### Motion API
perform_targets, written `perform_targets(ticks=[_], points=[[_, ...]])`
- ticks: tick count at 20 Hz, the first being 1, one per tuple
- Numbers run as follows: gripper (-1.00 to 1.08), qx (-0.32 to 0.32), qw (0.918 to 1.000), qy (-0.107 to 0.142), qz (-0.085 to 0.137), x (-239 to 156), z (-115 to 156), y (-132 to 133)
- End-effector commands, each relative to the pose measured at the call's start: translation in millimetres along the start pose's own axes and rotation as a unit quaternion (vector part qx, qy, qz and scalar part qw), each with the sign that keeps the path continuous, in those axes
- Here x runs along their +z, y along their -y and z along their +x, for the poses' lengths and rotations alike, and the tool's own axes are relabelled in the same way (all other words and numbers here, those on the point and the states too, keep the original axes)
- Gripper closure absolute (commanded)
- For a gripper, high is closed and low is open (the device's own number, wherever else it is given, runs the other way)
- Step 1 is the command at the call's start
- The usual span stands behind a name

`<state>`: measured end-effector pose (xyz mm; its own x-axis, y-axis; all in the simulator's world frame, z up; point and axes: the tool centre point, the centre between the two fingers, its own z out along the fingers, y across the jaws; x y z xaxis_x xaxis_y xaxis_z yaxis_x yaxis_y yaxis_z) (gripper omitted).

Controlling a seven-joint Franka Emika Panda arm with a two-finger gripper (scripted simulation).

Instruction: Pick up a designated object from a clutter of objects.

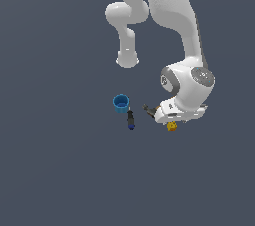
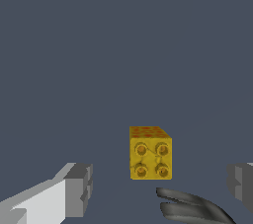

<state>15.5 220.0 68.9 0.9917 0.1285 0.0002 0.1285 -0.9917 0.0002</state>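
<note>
My gripper (image 2: 158,186) is spread wide, holding nothing; I see one finger (image 2: 74,188) on each side in the wrist view. The yellow block (image 2: 150,153) sits between the fingers, touching neither, studs facing the camera. A dark curved hammer head (image 2: 192,208) lies just beside it, nearer the wrist. In the exterior view, the blue cup (image 1: 121,103) and black-and-blue tool (image 1: 131,119) lie well apart from my gripper.

On the bench lie one small blue cup (image 1: 121,103), one short black-and-blue tool (image 1: 131,119), one tiny yellow studded block (image 2: 150,153), and one partly hidden dark-headed hammer (image 1: 148,109): four things.
</note>
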Motion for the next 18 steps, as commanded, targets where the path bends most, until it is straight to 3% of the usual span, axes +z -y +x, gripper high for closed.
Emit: perform_targets(ticks=[1, 13, 14, 18], points=[[-0.92, 0.000, 1.0000, 0.000, 0.000, 7.6, -0.6, 0.0], [-0.92, 0.000, 1.0000, 0.000, 0.000, 46.9, -0.5, 1.0], [1.08, 0.000, 1.0000, 0.000, 0.000, 46.9, -0.5, 1.0], [1.08, 0.000, 1.0000, 0.000, 0.000, 46.9, -0.5, 1.0]])
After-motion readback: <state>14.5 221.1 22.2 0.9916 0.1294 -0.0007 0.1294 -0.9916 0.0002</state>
